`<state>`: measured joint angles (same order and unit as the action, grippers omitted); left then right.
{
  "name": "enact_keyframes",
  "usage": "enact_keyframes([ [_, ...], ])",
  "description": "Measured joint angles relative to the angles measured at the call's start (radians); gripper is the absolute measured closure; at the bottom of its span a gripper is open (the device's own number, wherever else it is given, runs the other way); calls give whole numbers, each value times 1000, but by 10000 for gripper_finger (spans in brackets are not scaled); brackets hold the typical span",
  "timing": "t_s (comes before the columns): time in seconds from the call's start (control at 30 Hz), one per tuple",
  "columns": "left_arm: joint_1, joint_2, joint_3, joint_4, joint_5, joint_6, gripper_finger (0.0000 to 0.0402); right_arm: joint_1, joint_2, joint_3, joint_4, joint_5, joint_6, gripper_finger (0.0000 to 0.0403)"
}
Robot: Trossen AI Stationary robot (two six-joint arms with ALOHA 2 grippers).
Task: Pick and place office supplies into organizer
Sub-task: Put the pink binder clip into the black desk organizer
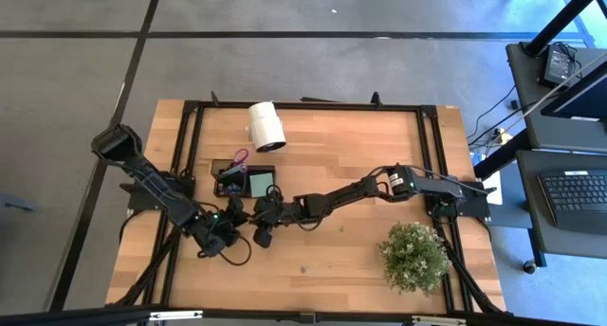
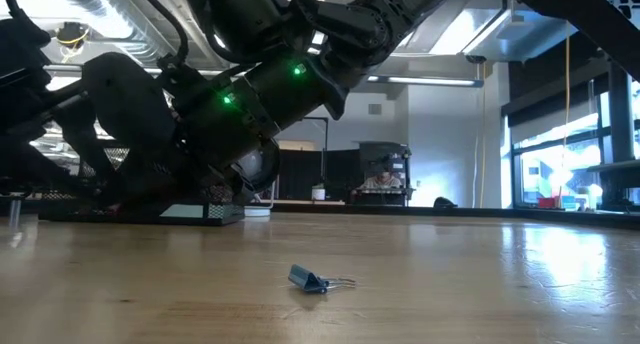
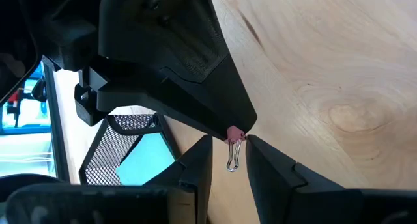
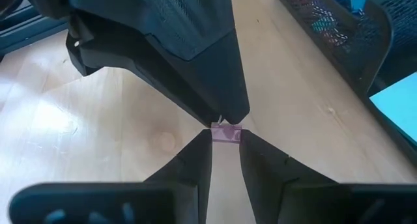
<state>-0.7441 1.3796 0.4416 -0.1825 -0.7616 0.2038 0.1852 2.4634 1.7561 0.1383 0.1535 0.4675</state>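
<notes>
Clip (image 4: 226, 134) hangs pinched in the right (image 4: 226, 140) gripper by its pink body, left (image 3: 229, 160) still closing around its wire handles, beside the organizer (image 1: 245, 179); mistimed release drops it onto the table.

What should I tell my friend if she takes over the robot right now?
Left gripper: still closing around the wire handles of a small pink clip, just in front of the organizer.
Right gripper: closed on the same pink clip's body. Both arms meet there, so the clip looks like it is being passed between them.
Organizer: sits left of the table's middle; a blue-green sticky-note pad is in one compartment, and small clips and purple scissor handles in the other.
Left to do: the pink clip, and a blue clip lying loose on the table.
Not part of the job: white roll, potted plant.
</notes>
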Motion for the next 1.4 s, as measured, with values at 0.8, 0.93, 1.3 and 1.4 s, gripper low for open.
enact_keyframes([
  [0.8, 0, -1, 0, -8, 18, -10, 390, 0, 0, 0, 6, -17, 3, 322],
  [0.93, 0, -1, 0, -8, 18, -10, 397, 0, 0, 0, 6, -17, 3, 322],
  [1.3, 0, -1, 0, -9, 18, -10, 399, 1, 0, 0, 8, -18, -4, 322],
  [1.4, 0, -1, 0, -10, 18, -9, 399, 1, 0, 0, 8, -18, -4, 322],
])
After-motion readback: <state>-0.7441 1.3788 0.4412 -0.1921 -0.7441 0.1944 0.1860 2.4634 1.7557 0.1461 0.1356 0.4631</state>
